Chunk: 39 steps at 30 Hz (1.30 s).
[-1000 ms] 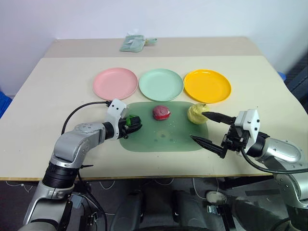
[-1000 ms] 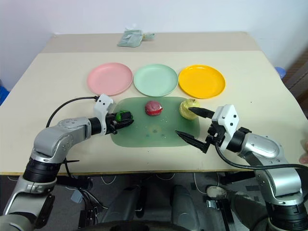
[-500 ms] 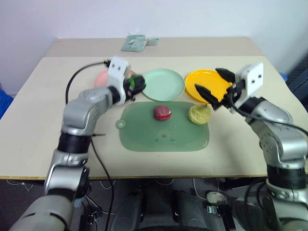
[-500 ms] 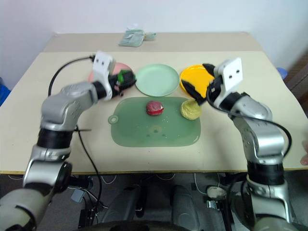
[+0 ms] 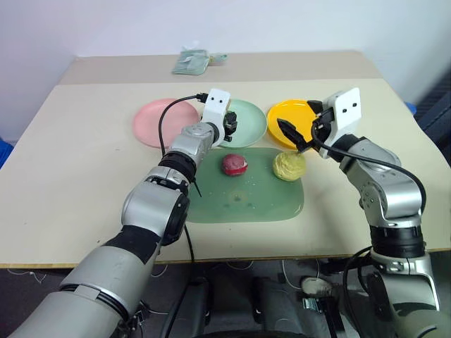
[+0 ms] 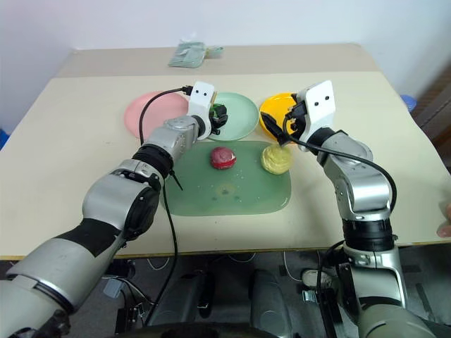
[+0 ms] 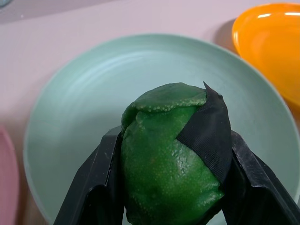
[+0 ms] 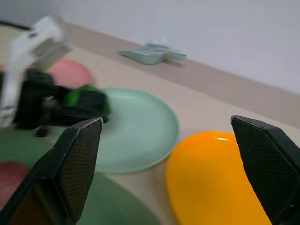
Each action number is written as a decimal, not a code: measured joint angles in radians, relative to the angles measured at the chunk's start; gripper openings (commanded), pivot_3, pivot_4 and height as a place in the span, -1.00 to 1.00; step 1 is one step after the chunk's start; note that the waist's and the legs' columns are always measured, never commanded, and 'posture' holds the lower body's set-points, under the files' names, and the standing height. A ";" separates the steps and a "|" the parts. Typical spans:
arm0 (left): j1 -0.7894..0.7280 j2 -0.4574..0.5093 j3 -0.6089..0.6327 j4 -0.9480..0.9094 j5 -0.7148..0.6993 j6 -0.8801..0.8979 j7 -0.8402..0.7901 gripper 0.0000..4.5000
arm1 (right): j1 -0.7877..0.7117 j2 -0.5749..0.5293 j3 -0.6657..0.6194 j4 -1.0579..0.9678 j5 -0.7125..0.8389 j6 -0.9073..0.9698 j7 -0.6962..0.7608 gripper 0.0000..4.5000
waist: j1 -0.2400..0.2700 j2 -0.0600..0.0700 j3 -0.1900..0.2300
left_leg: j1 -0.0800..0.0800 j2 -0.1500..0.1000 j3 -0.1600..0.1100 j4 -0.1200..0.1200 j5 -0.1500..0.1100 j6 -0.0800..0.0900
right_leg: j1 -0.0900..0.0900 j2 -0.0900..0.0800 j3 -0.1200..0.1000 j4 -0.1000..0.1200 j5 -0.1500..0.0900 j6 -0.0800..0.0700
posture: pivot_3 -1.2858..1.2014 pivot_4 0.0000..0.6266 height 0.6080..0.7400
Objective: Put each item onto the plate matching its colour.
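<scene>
**Green item held over the mint plate, ready to be set down**

Green item [image 7: 171, 157], dark green with a black patch, sat clenched between the two black fingers [image 7: 101, 187] of the left gripper [image 5: 228, 128], and it hung above the near part of the mint green plate [image 7: 79, 108], not resting on it as far as the wrist view showed. The pink plate [image 5: 158, 121] lay to one side of the mint one and the orange-yellow plate [image 5: 299, 120] to the other. The dark red item [image 5: 235, 164] and the pale yellow item [image 5: 289, 165] lay on the green mat [image 5: 246, 204] on the worktop [image 5: 77, 169].

The right gripper [image 5: 301, 129] hovered with its fingers spread wide and holding nothing, over the near edge of the orange-yellow plate, just beyond the yellow item.

To finish this step well, the left arm would probably do best to carry the item a little nearer the plate's middle, lower it until it nearly touched, and only then let go; the lumpy shape looked likely to roll if dropped from height or near the rim. The two grippers were close together, so the right one should probably wait.
</scene>
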 measured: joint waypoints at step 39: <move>0.577 0.345 -0.073 -1.154 -0.131 0.469 -0.664 0.99 | 0.298 -0.102 -0.128 -0.318 0.187 0.129 0.099 1.00 | 0.008 0.001 -0.001 | 0.001 0.000 -0.002 0.002 0.000 0.000 | 0.003 -0.001 0.002 0.000 0.000 -0.001 | 0.03 -0.52 1.00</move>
